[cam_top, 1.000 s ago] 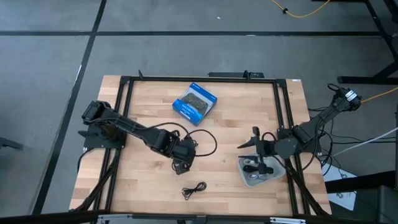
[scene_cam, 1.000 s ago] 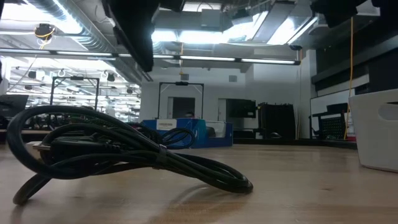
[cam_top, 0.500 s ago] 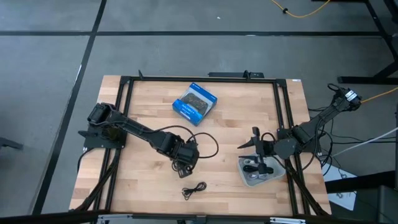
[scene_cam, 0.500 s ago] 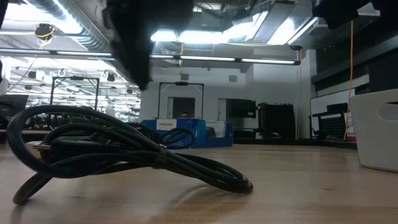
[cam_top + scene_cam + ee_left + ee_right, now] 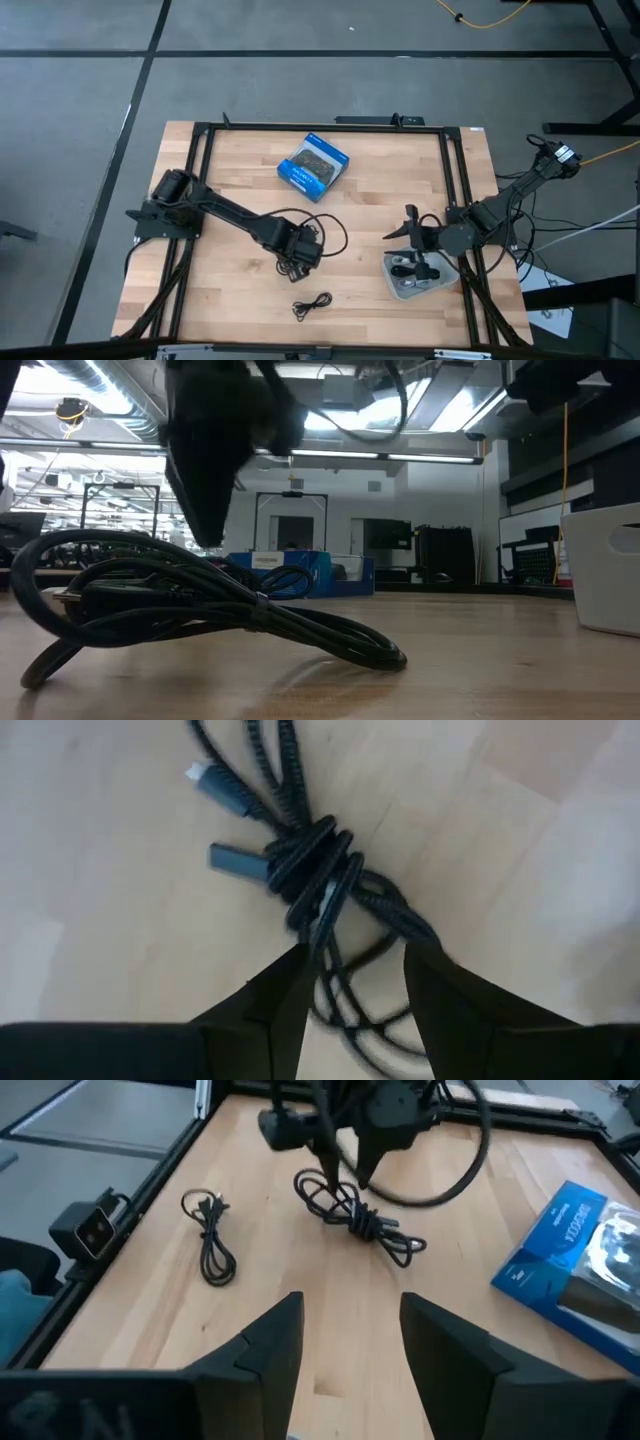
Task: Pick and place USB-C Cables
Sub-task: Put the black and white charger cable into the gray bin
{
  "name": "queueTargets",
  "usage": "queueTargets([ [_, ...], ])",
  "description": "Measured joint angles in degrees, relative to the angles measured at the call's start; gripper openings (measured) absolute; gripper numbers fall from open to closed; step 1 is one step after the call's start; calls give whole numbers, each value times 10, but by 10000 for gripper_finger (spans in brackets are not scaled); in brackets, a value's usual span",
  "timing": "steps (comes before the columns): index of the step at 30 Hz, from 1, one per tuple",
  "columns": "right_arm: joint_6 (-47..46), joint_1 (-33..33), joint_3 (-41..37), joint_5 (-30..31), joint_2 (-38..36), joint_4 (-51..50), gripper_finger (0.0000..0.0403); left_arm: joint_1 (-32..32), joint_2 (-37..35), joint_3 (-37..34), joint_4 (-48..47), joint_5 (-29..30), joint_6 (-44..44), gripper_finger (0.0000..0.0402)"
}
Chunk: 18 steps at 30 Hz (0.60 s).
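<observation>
**Left claw lines up over bundled black cable at mid-tabletop**

From above, the left claw (image 5: 300, 258) hangs over a knotted black USB-C cable (image 5: 291, 266) near the middle of the wooden tabletop (image 5: 240, 160). A second, smaller black cable (image 5: 312, 304) lies near the front edge, well apart. The right claw (image 5: 414, 240) waits beside a pale tray (image 5: 440, 282) at the right side. A blue box (image 5: 313, 166) sits toward the back.

At table height, the small cable (image 5: 200, 605) fills the foreground, its loops arching up off the wood, while the left arm's dark bulk hangs above and behind it.

The left wrist camera looks down between two parted fingers (image 5: 285, 1000) at the knotted cable (image 5: 320, 885). The claw is moderately open, holding nothing. The bundle's long axis runs diagonally across this picture, both plugs (image 5: 235, 860) pointing away from the claw and the loose loops trailing near the fingertips. A sound grasp would likely straddle the tight wrapped middle, across the long axis, so no loop slips free.

The right wrist camera shows its own fingers (image 5: 270, 1345) apart and empty, with the knotted cable (image 5: 355, 1215) under the left claw (image 5: 340, 1175) and the small cable (image 5: 210, 1240) off to one side
</observation>
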State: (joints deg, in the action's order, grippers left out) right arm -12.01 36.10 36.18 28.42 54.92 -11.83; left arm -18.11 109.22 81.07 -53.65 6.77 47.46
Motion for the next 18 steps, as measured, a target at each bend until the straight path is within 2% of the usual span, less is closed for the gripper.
queueTargets([
  [8,-2,0,0,0,0,-4,171,0,23,-1,-60,33,35,157],
  [13,-14,0,0,0,0,-6,171,0,31,-1,-61,32,36,157],
  [18,-17,0,0,0,0,-6,171,0,60,-1,-42,-10,31,157],
])
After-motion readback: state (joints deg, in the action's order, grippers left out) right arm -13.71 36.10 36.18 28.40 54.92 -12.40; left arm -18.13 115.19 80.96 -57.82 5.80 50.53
